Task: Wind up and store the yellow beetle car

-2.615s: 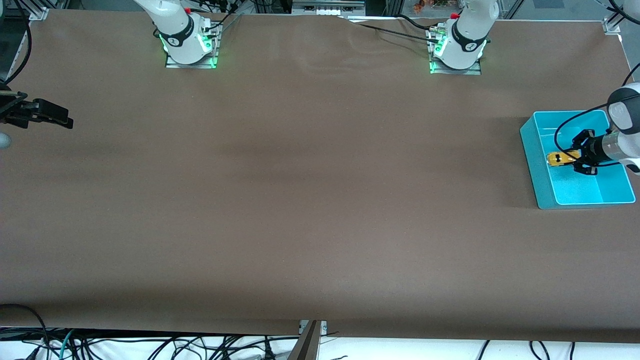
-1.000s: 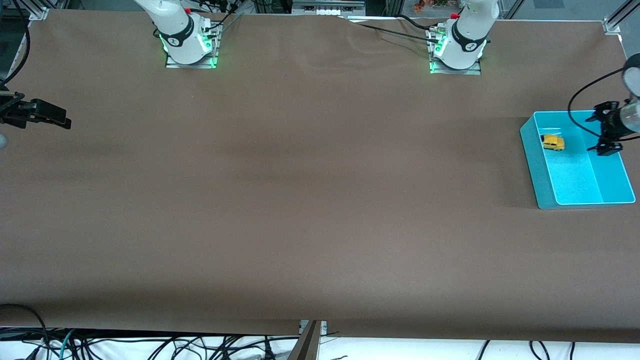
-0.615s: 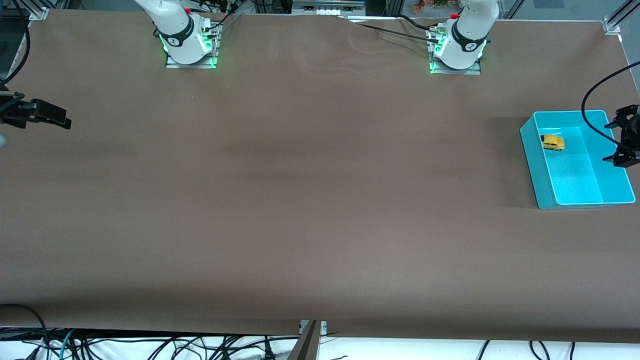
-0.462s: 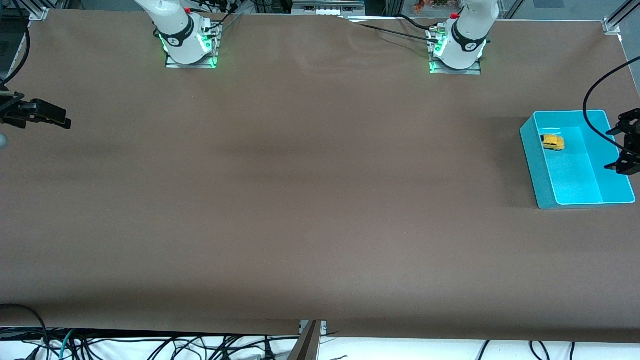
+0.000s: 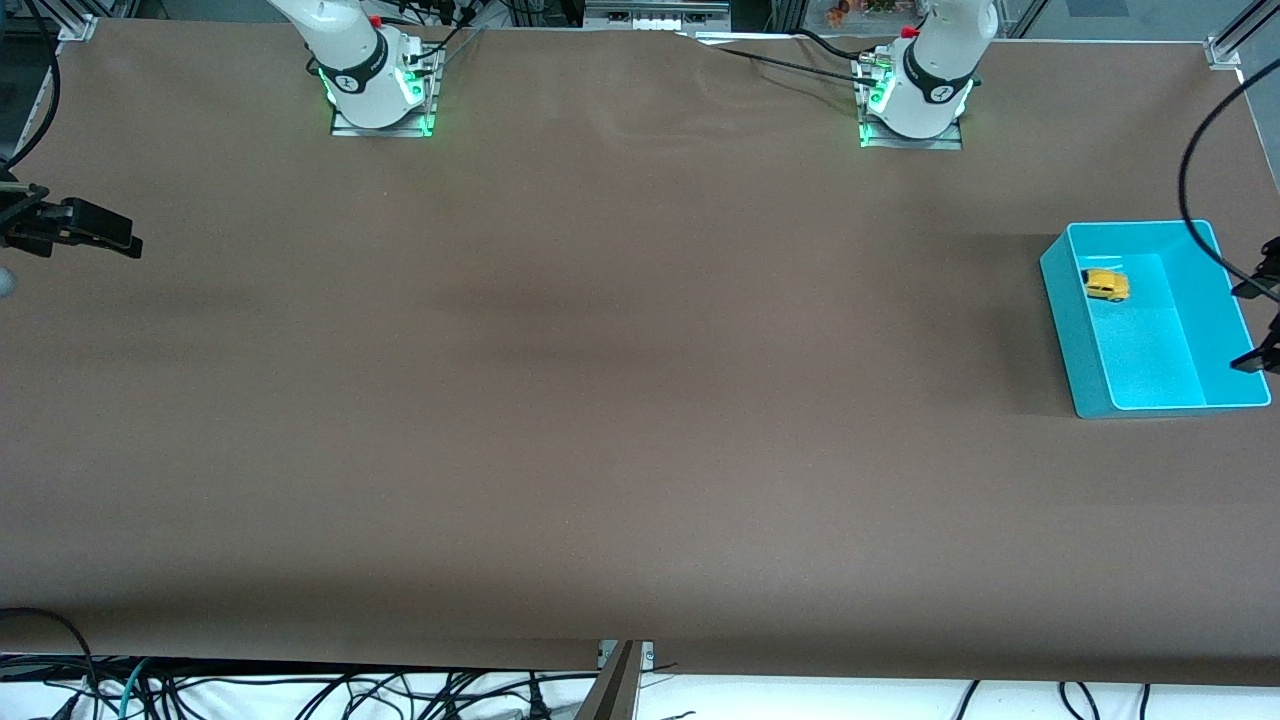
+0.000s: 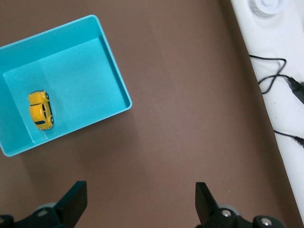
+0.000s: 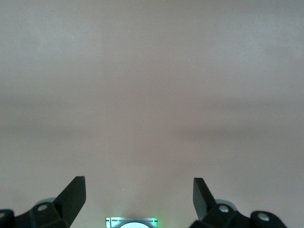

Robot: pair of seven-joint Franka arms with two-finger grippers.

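Note:
The yellow beetle car lies on its wheels inside the teal bin, close to the bin's wall that faces the right arm's end. My left gripper hangs open and empty in the air beside the bin, toward the left arm's end of the table, well apart from the car. My right gripper waits open and empty over the table's edge at the right arm's end.
Brown cloth covers the table. The two arm bases stand along the edge farthest from the front camera. A black cable loops above the bin. Cables lie off the table's end.
My left gripper has pulled back from over the bin toward the table's end, staying open. The car rests where it lay. The right arm has not moved.

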